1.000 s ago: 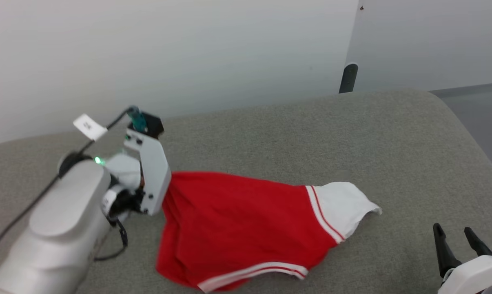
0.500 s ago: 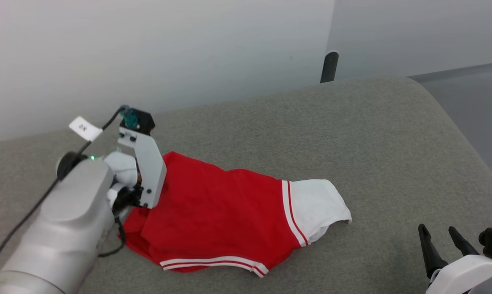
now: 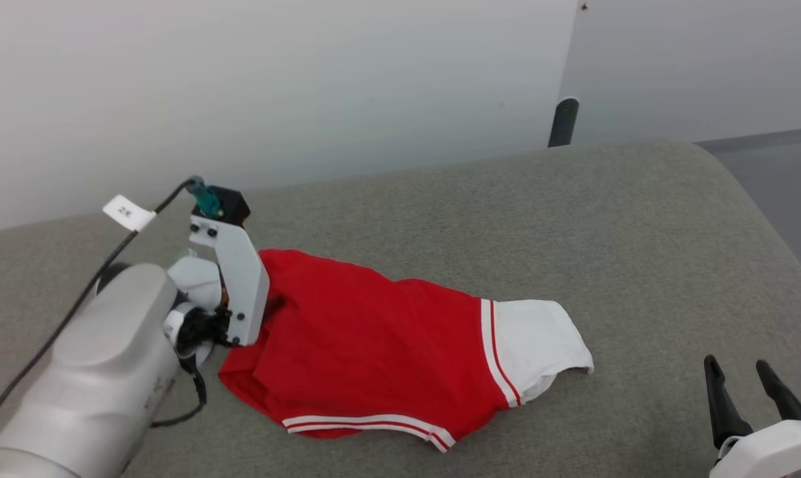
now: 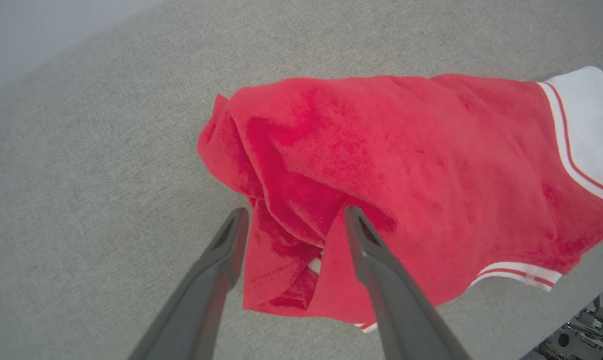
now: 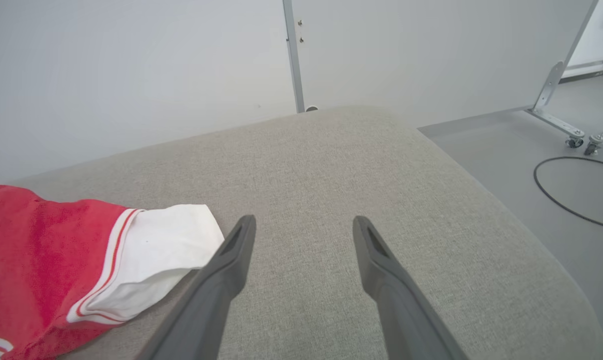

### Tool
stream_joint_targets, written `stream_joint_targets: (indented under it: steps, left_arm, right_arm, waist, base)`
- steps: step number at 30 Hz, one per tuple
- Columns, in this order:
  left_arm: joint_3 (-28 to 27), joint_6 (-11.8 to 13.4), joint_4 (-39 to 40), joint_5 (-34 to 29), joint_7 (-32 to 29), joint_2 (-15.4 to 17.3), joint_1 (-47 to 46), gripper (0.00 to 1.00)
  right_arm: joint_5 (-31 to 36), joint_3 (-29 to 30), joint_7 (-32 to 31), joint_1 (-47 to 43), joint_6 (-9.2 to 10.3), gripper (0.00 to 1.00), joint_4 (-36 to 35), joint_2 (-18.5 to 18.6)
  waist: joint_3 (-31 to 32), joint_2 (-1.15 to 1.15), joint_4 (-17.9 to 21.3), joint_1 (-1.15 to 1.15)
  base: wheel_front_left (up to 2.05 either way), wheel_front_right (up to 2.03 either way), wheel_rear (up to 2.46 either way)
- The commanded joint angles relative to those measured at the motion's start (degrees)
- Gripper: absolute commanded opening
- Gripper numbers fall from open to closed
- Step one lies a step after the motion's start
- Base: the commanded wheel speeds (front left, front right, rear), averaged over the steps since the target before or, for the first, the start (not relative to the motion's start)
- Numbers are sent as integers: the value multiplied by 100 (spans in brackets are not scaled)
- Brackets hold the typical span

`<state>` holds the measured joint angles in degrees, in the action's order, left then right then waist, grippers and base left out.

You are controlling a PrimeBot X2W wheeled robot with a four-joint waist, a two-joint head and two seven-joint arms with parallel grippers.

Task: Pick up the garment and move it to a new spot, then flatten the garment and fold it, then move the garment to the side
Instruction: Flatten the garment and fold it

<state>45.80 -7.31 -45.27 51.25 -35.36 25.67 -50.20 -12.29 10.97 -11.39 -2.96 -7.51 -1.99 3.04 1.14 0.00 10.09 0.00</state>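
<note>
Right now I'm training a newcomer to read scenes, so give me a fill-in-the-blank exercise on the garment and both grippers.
1. The garment lies crumpled on a ___ upholstered surface.
2. The left gripper is ___, its fingers spread over the garment's red folds.
3. The right gripper, also open, hovers above bare upholstery beside the garment's ___ end panel.

Missing words: grey; open; white.

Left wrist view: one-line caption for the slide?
Left claw, open, at the bunched end of the red-and-white garment lying on a grey fabric surface.
</note>
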Motion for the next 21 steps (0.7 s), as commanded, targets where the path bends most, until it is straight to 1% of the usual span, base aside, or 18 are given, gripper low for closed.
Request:
stream_joint_targets:
  steps: [1, 5, 8, 16, 21]
  left_arm:
    - [3, 28, 33, 75, -84, 3, 106, 100]
    - [56, 175, 277, 157, -430, 34, 230, 100]
    - [73, 317, 392, 224, -630, 54, 362, 100]
    - [88, 550, 601, 359, -948, 129, 571, 100]
    - [59, 693, 655, 482, -1134, 103, 685, 100]
  right_arm:
    - [66, -3, 75, -63, 3, 100, -50, -17]
    - [201, -99, 304, -11, 3, 100, -205, -18]
    - [322, -182, 478, 64, 3, 100, -303, -16]
    - [250, -291, 538, 122, 3, 100, -336, -20]
    - [181, -292, 572, 141, 3, 100, -264, -20]
  waist:
    - [33, 0, -64, 0]
    - [20, 0, -103, 0]
    - [-31, 0, -62, 0]
    - [-228, 0, 144, 0]
    - [-313, 0, 247, 0]
  base:
    - [0, 0, 0]
    - [0, 0, 0]
    - [0, 0, 0]
    - [0, 0, 0]
    - [0, 0, 0]
